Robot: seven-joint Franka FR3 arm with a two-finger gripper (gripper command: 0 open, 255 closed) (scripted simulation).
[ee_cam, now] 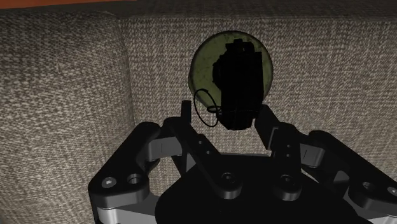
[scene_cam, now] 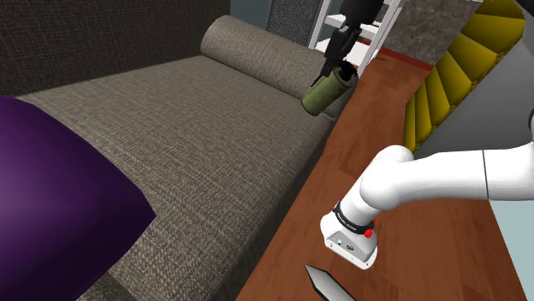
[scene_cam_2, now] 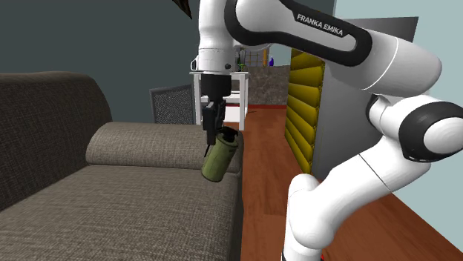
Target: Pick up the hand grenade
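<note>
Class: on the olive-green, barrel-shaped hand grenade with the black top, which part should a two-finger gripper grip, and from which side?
Grip the blocky black top piece of the olive-green hand grenade, coming from above along its long axis. That piece is narrow; the body is wide and rounded. The black gripper clasps it there, body hanging tilted beneath.

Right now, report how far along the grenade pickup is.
Done: the gripper is shut on the black top of the olive grenade, which the wrist view shows clasped between the fingers. In hand: the grenade hangs tilted under the gripper, beside the sofa's bolster. Left: raising it well clear. I cannot tell whether its base touches the seat cushion.
</note>
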